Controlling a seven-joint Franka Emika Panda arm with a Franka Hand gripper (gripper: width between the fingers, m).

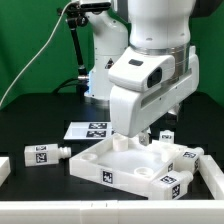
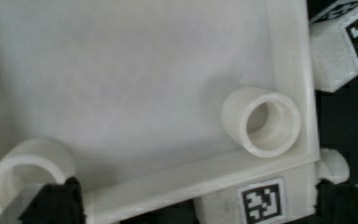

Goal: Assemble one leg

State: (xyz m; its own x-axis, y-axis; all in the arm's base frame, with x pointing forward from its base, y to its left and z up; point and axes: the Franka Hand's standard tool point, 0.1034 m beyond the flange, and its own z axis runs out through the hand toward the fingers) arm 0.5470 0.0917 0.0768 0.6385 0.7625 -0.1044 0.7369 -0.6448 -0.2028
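1. The two-finger gripper (image 2: 185, 205), jaws apart and empty, hangs over the big flat white tray-like panel (image 1: 120, 160), probably to square it up first.
2. In the exterior view, a small white tagged plastic leg (image 1: 40, 153) lies untouched at the panel's 9 o'clock.

exterior: evenly bright, sharp | wrist: dimmer — soft, blurred edges

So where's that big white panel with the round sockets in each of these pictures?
Exterior view: the panel lies low in the middle of the picture, directly under the arm.
Wrist view: the panel fills most of the picture.
Shared landmark: a black-and-white tag on a loose leg beside the panel; the wrist view shows one too, perhaps another.
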